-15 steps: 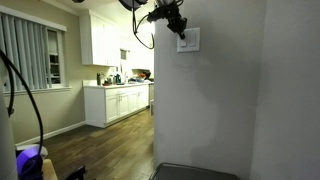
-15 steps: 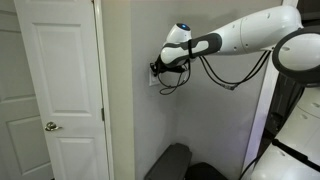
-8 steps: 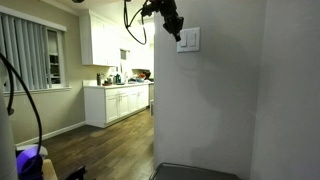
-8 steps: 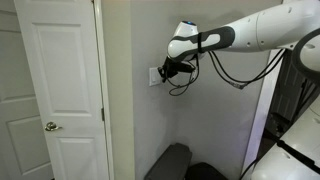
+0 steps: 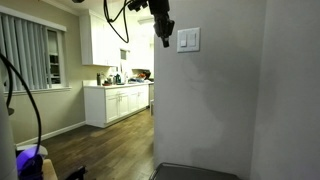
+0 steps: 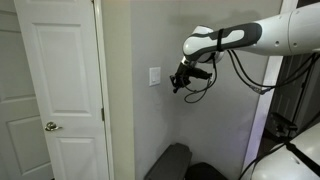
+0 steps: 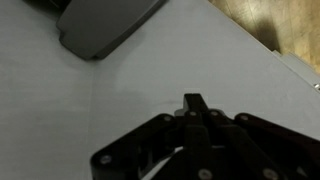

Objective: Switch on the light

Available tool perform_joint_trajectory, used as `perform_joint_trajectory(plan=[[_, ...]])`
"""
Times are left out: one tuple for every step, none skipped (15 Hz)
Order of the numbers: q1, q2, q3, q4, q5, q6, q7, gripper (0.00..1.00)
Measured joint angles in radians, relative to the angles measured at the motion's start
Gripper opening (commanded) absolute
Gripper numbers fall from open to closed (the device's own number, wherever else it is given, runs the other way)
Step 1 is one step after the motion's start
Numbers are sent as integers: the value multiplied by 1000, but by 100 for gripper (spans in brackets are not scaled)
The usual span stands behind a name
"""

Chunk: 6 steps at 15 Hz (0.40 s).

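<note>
Movement noted: over the last second the fingers [image 6: 178,86] have come off the switch plate [image 6: 155,76] and the arm has drawn back from the wall. They were against the plate before. In both exterior views there is now a clear gap between them and it.

Position: the switch plate [image 5: 188,39] is fixed to the grey wall [image 7: 60,110]. It sits ahead of the fingers [image 5: 165,40] at about their height, near but not touching. The wrist view does not show it, only bare wall past the fingertips and a dark object towards the upper corner.

Fingers: in the wrist view the fingers [image 7: 190,103] are together, meeting in a single tip with nothing between them.

Progress: contact with the plate appears to be over and the arm is in retreat, which is consistent with a press having been made. The result cannot be confirmed. The plate is too small in these views to read the position of its rockers, no lamp is in view, and the brightness of the room looks the same as in the earlier pictures.

Outstanding: if the press did take effect, only the withdrawal is left. If it did not, the fingers will have to go forward to the plate again.
</note>
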Motion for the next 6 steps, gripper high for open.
perform_joint_trajectory(plan=[[0,-9,-6,-17,8,-1,0,0],[0,-15,-12,-32,17,-2,0,0],[0,-18,-16,-44,25,-2,0,0],[0,-19,-19,-54,34,-2,0,0],[0,-19,-21,-63,43,-2,0,0],[0,-19,-23,-70,50,-2,0,0]])
